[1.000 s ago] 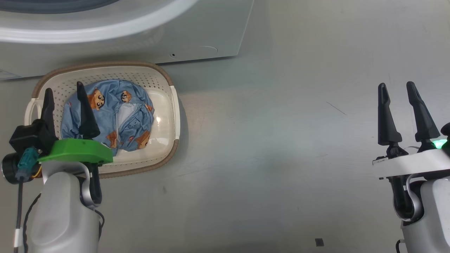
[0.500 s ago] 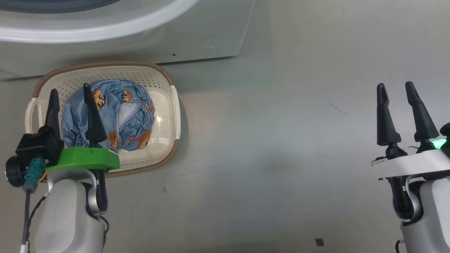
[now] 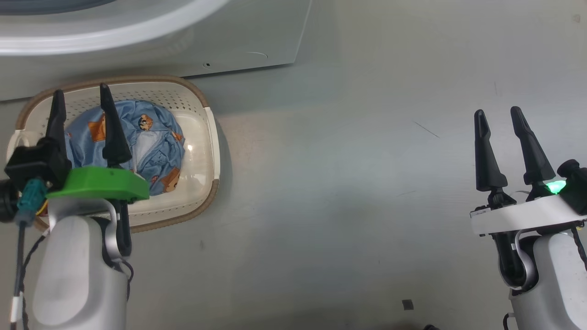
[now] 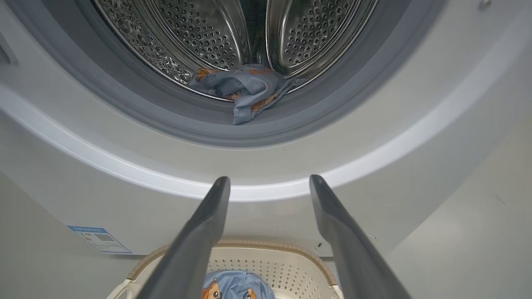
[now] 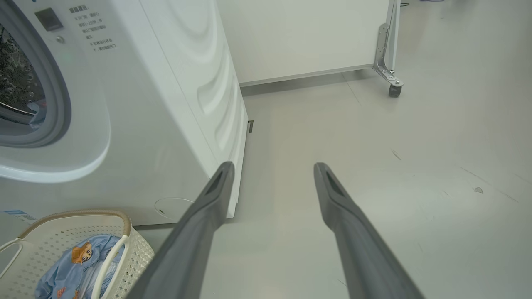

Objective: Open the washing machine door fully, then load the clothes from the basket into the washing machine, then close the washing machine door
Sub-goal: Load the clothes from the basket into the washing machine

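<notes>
Head view: clothes [image 3: 151, 140] lie below left pincer [image 3: 80, 91].

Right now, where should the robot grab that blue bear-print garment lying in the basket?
Probably the raised crumple at the middle of the garment, coming straight down from above: the basket walls block the sides, and the heap bulges upward. The open left gripper is the nearer one.

Pale grey floor [image 3: 348, 192], lightly scuffed.
A white panel [image 5: 299, 37] stands on a caster [image 5: 394, 89]; a small dark square [image 3: 407, 304] lies on the floor.
</notes>
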Available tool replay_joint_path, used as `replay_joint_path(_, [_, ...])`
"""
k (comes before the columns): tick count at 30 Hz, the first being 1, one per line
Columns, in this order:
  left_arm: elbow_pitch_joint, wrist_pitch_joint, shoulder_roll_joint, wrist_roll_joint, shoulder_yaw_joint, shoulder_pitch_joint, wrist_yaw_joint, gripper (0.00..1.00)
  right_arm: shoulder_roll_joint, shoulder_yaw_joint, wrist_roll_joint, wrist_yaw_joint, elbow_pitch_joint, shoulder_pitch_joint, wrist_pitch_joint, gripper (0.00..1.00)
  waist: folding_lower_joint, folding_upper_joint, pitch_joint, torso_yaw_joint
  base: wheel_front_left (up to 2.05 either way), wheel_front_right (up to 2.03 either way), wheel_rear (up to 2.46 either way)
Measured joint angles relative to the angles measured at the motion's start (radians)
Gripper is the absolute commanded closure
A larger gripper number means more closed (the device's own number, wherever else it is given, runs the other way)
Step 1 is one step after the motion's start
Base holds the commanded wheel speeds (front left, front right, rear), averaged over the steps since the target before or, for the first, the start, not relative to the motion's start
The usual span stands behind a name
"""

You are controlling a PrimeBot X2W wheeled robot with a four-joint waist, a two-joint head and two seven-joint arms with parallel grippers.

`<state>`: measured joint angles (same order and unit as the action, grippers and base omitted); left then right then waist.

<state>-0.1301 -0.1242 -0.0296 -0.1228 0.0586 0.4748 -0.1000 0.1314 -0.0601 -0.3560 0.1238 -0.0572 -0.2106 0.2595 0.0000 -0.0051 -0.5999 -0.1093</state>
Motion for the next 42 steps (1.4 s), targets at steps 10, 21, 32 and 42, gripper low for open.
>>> replay_joint_path(10, [0.041, 0.156, -0.055, -0.021, -0.077, 0.245, -0.001, 0.00, -0.014, -0.024, -0.006, 0.000, 0.006, -0.047, 0.000, 0.00, 0.0000, 0.0000, -0.040, -0.047, 0.00, 0.00, 0.00])
replay_joint_path(21, [-0.009, 0.393, -0.086, -0.141, -0.165, 0.369, -0.004, 0.00, -0.060, -0.050, -0.026, 0.000, 0.000, -0.083, 0.000, 0.00, 0.0000, 0.0000, -0.098, -0.116, 0.00, 0.00, 0.00])
replay_joint_path(32, [-0.073, 0.495, -0.188, -0.145, -0.235, 0.511, -0.005, 0.00, -0.069, -0.065, -0.034, 0.000, -0.012, -0.119, 0.000, 0.00, 0.0000, 0.0000, -0.157, -0.182, 0.00, 0.00, 0.00])
replay_joint_path(42, [-0.129, 0.556, -0.212, -0.141, -0.221, 0.580, -0.005, 0.00, -0.072, -0.086, -0.042, 0.000, -0.018, -0.142, 0.000, 0.00, 0.0000, 0.0000, -0.191, -0.226, 0.00, 0.00, 0.00])
